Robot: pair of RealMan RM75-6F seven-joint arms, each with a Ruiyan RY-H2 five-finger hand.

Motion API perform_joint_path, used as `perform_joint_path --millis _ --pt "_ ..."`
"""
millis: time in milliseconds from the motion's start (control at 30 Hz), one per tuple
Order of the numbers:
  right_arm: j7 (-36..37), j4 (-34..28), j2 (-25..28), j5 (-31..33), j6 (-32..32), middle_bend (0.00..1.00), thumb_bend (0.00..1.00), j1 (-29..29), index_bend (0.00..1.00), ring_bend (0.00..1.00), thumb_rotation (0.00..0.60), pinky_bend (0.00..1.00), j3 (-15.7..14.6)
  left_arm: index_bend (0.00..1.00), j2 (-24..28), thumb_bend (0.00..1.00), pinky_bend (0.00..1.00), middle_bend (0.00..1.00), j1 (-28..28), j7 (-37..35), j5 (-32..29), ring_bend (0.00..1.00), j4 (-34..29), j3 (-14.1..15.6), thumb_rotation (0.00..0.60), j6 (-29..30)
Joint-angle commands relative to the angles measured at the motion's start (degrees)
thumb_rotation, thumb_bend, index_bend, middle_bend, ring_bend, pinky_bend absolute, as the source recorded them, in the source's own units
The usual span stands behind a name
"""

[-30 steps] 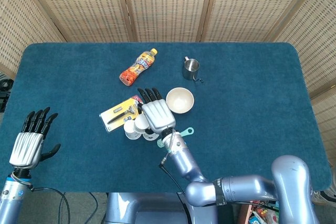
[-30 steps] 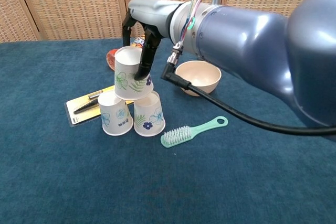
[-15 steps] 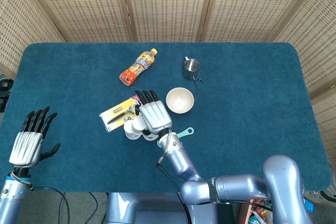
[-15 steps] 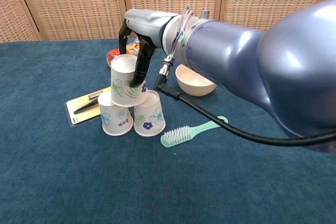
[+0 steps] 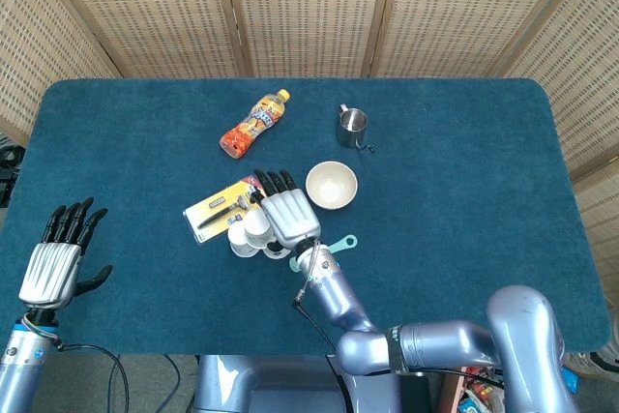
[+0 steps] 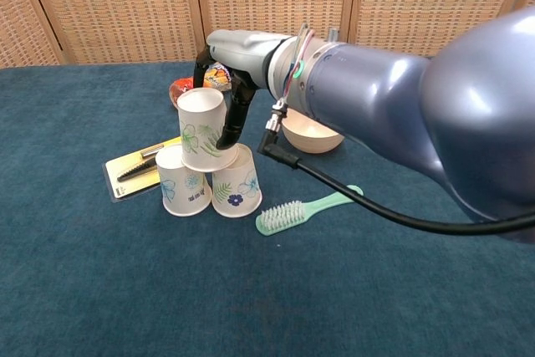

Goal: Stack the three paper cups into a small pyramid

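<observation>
Two upside-down paper cups, the left one (image 6: 184,183) and the right one (image 6: 237,185), stand side by side on the blue table. A third paper cup (image 6: 202,129), also upside down with leaf print, sits upright across their tops. My right hand (image 6: 231,98) reaches over from the right, its dark fingers (image 6: 236,116) against the top cup's side and back, letting go of it. From above, the right hand (image 5: 288,213) covers part of the right cup. My left hand (image 5: 56,260) hovers at the table's near left edge, fingers spread, holding nothing.
A green brush (image 6: 305,208) lies just right of the cups. A beige bowl (image 5: 332,185) sits behind it. A yellow packaged tool (image 5: 219,208) lies left of the cups. An orange bottle (image 5: 253,123) and a metal mug (image 5: 352,125) are farther back.
The top cup, tilted and held slightly above the pair before, has come down and now sits level on both lower cups. The right hand shifted slightly with it. The left hand stayed put.
</observation>
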Motion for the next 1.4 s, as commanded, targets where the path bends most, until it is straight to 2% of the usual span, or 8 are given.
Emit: perform_joint_path --millis 33,333,600,767,967,1067,1200,1400 --pt "-0.5 -0.6 0.6 0.9 0.0 0.00 0.10 -0.1 0.26 0.00 0.600 0.00 -0.4 0.10 0.1 0.27 0.00 0.00 0.1 -0.1 0.1 0.00 -0.1 0.0 0.600 0.1" --pt "-3.1 -4.1 4.1 1.0 3.5 0.00 0.10 -0.4 0.20 0.00 0.600 0.00 -0.2 0.10 0.2 0.27 0.00 0.00 0.1 -0.2 0.1 0.00 -0.2 0.0 0.600 0.1" --pt "-4.9 -14.9 15.6 2.3 7.5 0.00 0.10 -5.3 0.16 0.00 0.600 0.00 -1.8 0.10 0.7 0.27 0.00 0.00 0.3 -0.5 0.4 0.00 -0.9 0.1 0.600 0.5" --pt "-2.0 -18.9 22.0 -3.2 10.6 0.00 0.10 -11.1 0.16 0.00 0.600 0.00 -6.4 0.10 1.0 0.27 0.00 0.00 0.6 -0.6 0.9 0.00 -1.6 0.2 0.600 1.0" --pt "7.1 -19.4 27.0 -16.1 14.7 0.00 0.10 -20.8 0.15 0.00 0.600 0.00 -15.0 0.09 1.1 0.27 0.00 0.00 0.9 0.2 1.4 0.00 -2.1 0.2 0.600 1.7" --pt "14.5 -17.1 28.5 -24.4 17.1 0.00 0.10 -26.6 0.13 0.00 0.600 0.00 -20.0 0.08 1.0 0.27 0.00 0.00 1.0 0.5 1.4 0.00 -2.3 0.2 0.600 1.8" --pt "21.9 -13.0 29.7 -31.9 19.5 0.00 0.10 -32.3 0.12 0.00 0.600 0.00 -24.2 0.06 0.7 0.27 0.00 0.00 1.0 1.3 1.3 0.00 -2.3 0.3 0.600 1.7" --pt "28.4 -6.7 29.4 -37.2 22.3 0.00 0.10 -39.0 0.07 0.00 0.600 0.00 -27.4 0.03 0.3 0.27 0.00 0.00 1.1 2.3 1.1 0.00 -2.2 0.2 0.600 1.7"
